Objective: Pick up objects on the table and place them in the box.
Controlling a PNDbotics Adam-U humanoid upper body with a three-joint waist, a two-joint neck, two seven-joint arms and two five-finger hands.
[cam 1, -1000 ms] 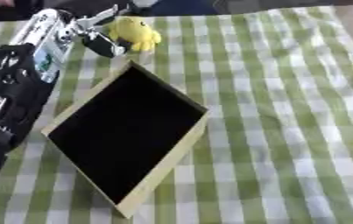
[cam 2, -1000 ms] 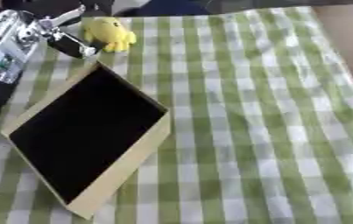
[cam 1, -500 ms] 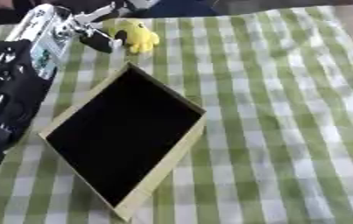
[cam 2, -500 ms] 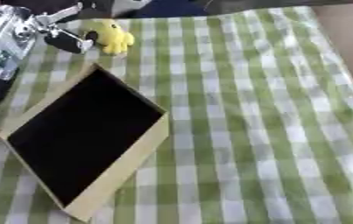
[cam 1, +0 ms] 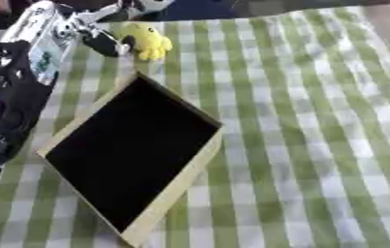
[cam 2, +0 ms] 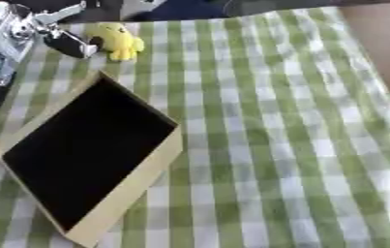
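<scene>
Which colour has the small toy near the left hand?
Yellow; the toy shows best in the left eye view.

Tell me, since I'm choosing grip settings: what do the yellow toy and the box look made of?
The yellow toy looks soft, probably plush or rubbery: rounded, matte, with stubby lobes. The box looks like cardboard: thin, flat tan walls with a dull finish and a dark inside. The left hand reaches toward the toy.

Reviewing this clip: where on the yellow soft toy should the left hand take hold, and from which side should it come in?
Probably round the rounded upper body of the yellow toy, coming from its left, where the left hand is, its fingers beside the toy. The body is the bulkiest part; the small limbs at its lower edge offer less to close on. The box lies nearer the camera, so that side is less free.
</scene>
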